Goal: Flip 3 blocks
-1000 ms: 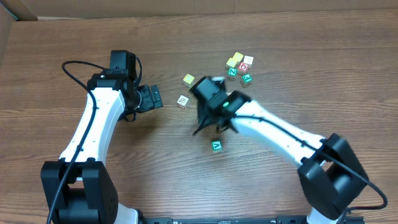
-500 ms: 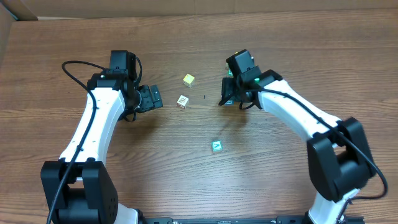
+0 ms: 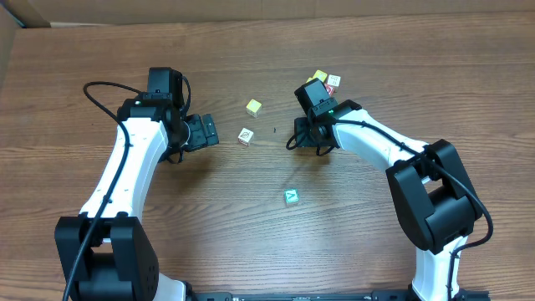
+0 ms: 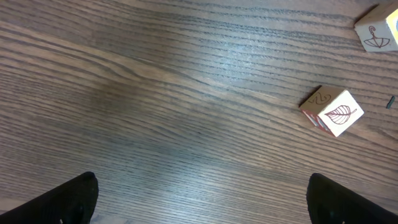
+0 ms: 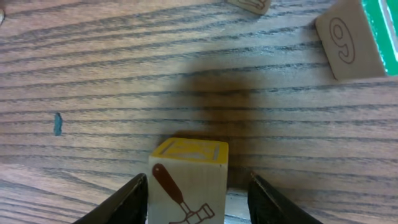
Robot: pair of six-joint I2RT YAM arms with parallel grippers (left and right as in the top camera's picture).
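Wood-grain table (image 3: 251,251), and the left gripper (image 3: 212,131) gapes wide, holding nothing, leaf block (image 3: 245,135) near its tips. Teal block (image 3: 291,196) sits alone mid-table, open wood all round. Right gripper (image 5: 198,194) half-open, straddling the hammer block (image 5: 186,168), one side gapped.

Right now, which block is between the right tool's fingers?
The yellow-topped block with the hammer picture; the right tool straddles it. The green-edged block lies apart, farther off.
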